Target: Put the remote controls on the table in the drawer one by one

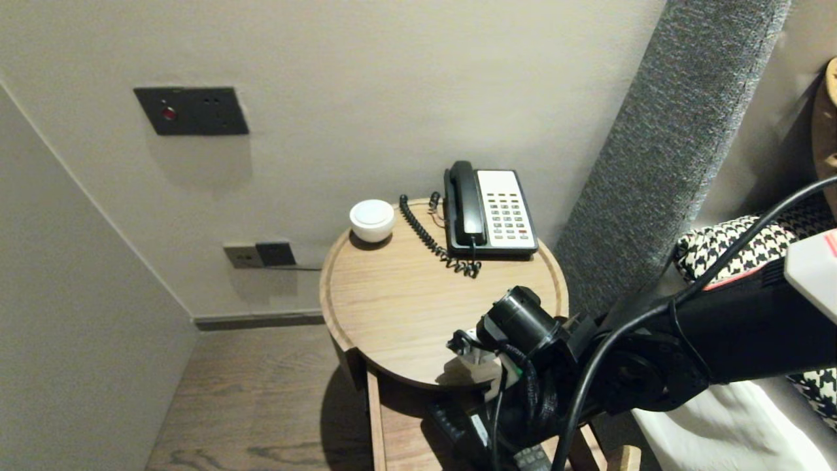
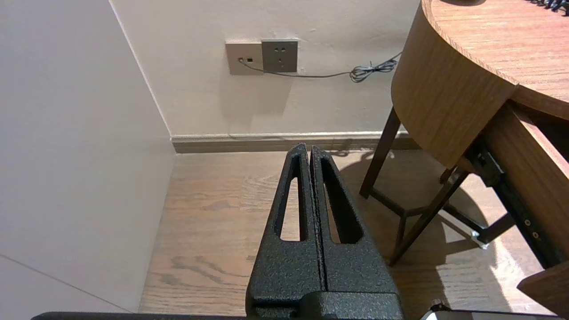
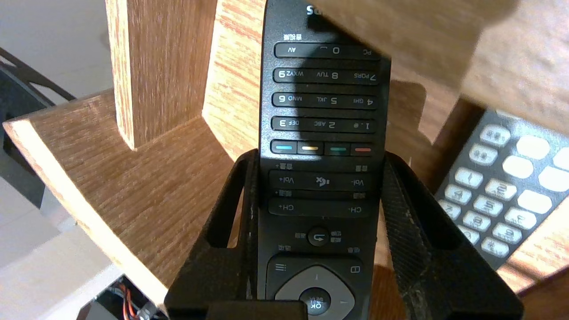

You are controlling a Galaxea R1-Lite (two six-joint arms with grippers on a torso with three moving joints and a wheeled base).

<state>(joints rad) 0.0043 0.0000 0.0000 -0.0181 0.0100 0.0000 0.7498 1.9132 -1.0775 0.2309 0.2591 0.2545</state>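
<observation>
Black remote control point(image 3: 320, 133) between the fingers of the right gripper point(image 3: 319, 155), lettered in pale grey, with one row of blue, yellow, green and red keys and a grey ring round the OK key. Same grainy matte black on that gripper and on the left gripper point(image 2: 310, 151). Just beside the right gripper, a grey second remote point(image 3: 489, 178) with whitish keys. Around it, streaky orange-brown wood grain of the drawer point(image 3: 111, 178). Beyond the right gripper, honey-coloured round table point(image 1: 392, 307); black-and-white telephone point(image 1: 490, 209), one red key; black coiled cord point(image 1: 431, 239); white bowl point(image 1: 372, 220). Off to its right, black-and-white houndstooth cushion point(image 1: 726, 245).
</observation>
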